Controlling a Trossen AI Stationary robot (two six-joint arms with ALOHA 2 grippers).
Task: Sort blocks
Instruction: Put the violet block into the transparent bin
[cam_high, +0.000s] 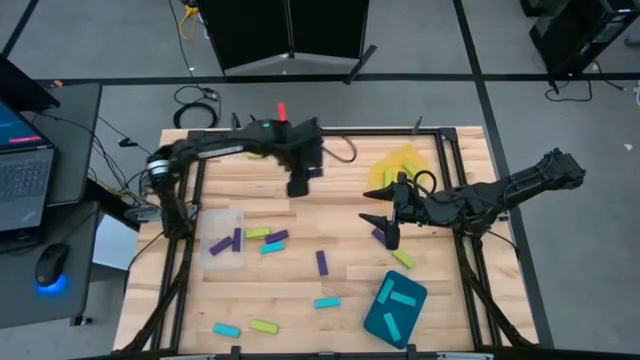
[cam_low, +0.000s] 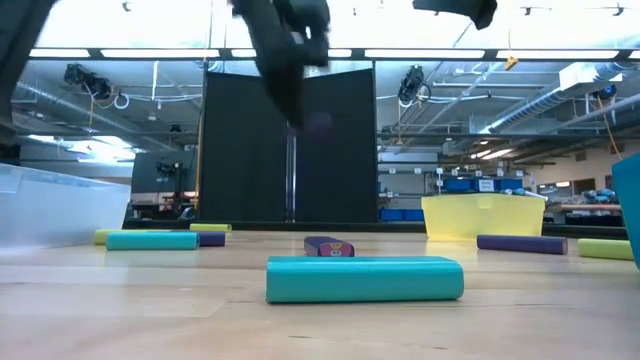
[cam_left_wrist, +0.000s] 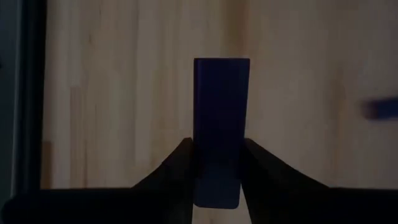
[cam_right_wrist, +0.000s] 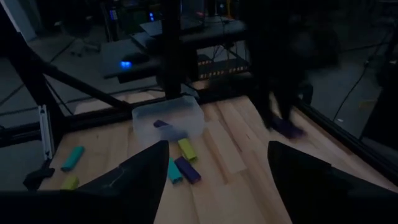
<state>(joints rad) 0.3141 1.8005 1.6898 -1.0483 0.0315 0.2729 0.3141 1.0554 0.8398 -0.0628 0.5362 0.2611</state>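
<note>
My left gripper (cam_left_wrist: 217, 146) hangs over the far middle of the table (cam_high: 298, 186) and is shut on a purple block (cam_left_wrist: 221, 99). My right gripper (cam_right_wrist: 214, 165) is open and holds nothing. It hovers right of centre (cam_high: 385, 226), over a purple block (cam_high: 380, 238) that lies flat beside a yellow-green block (cam_high: 403, 258). More purple, cyan and yellow-green blocks lie flat on the wood (cam_high: 322, 262), (cam_high: 326, 302), (cam_high: 264, 326). The clear tray (cam_high: 222, 238) holds purple blocks, and the teal tray (cam_high: 395, 308) holds cyan ones. My left gripper pinches the purple block by its near end (cam_left_wrist: 217, 171) between its two fingers (cam_left_wrist: 183, 162). The fingers come from above, pointing down, and lie along the block. Its free end (cam_left_wrist: 221, 65) sticks out past the fingertips, lifted clear of the table.
A yellow tray (cam_high: 400, 165) stands at the far right, behind my right arm. A black frame rail (cam_high: 180, 260) runs along the table's edges. Bare wood lies between the two grippers (cam_high: 340, 215). A laptop and a mouse (cam_high: 50, 265) sit on a side table to the left.
</note>
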